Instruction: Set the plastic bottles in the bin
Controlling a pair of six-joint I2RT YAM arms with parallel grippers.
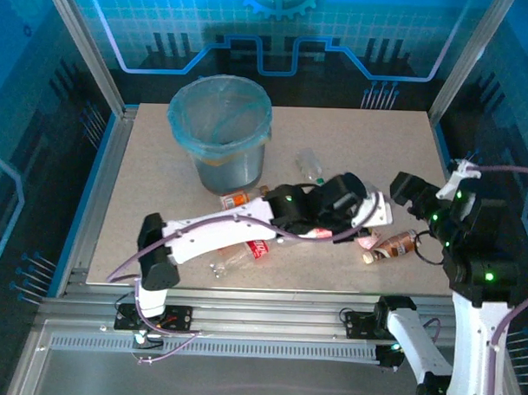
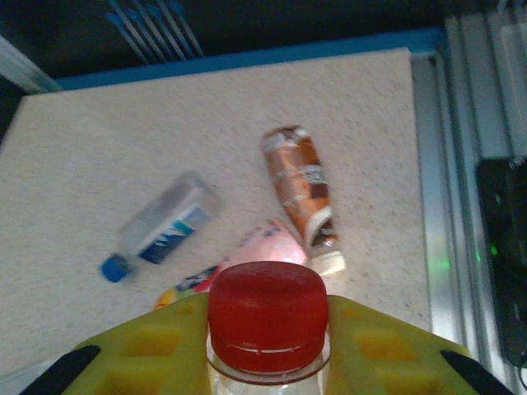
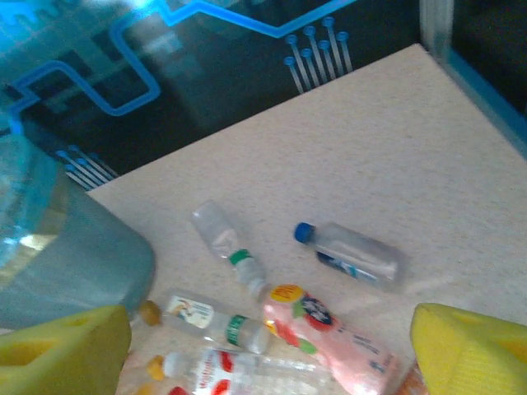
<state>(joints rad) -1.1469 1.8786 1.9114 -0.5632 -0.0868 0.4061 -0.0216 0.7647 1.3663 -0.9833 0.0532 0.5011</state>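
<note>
A red-capped bottle (image 2: 268, 300) is clamped just under its cap between the yellow fingers of the left gripper (image 2: 268, 333), which is closed onto the neck over the right half of the table (image 1: 161, 177). The bottle is clear of the surface. The right gripper (image 3: 268, 350) is spread wide with nothing between its fingers. The bin (image 1: 219, 131) stands near the far edge, left of the middle and well apart from the held bottle, so a long carry is judged to be needed. With a grip so close to the cap, the smooth neck could pivot or slip out during the swing. The pink bottle (image 2: 272, 243) and the brown-labelled bottle (image 2: 300, 189), lying near the gripper, could be knocked towards the right edge. The bin's rim could be struck if the bottle is carried too low, and the bottle would be dropped back on the table by a release short of the rim
</note>
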